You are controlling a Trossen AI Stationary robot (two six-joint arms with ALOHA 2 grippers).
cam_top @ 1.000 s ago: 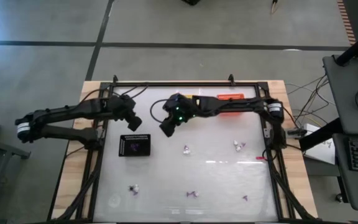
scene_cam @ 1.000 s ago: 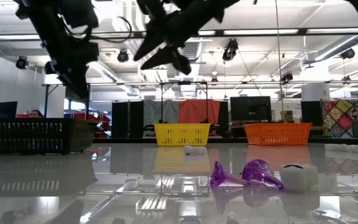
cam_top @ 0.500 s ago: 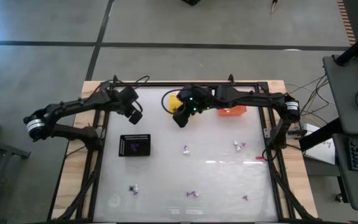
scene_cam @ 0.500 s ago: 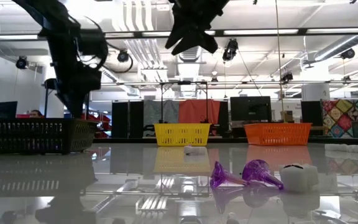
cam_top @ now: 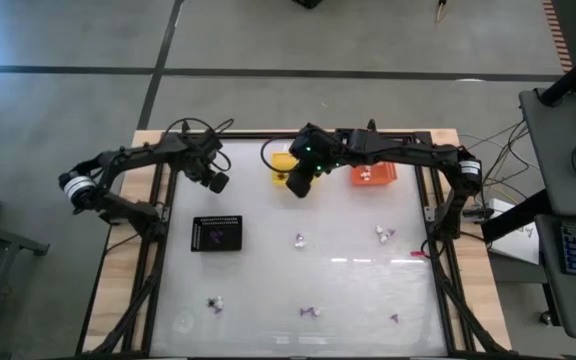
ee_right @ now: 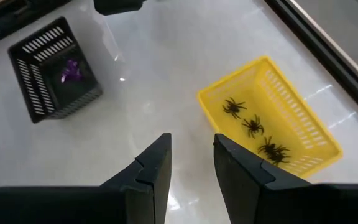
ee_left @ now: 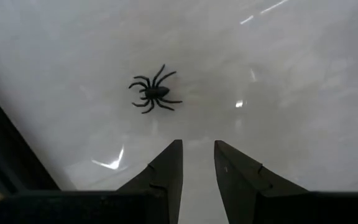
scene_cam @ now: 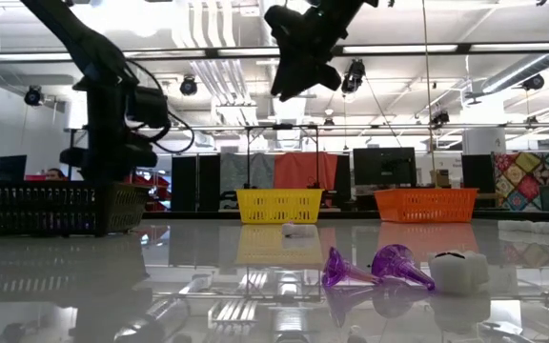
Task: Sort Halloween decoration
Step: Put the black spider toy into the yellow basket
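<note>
Spider (ee_left: 155,94) flat on table (ee_left: 291,81), legs splayed, beyond left pincer (ee_left: 197,163), slightly parted, empty.

glossy white table (cam_top: 348,290); on it: black basket (cam_top: 216,234) at left, yellow basket (cam_top: 281,165) and orange basket (cam_top: 373,175) along far edge; purple and white trinkets (cam_top: 311,312) scattered over near half; black spider (ee_left: 153,95) on bare surface
</note>
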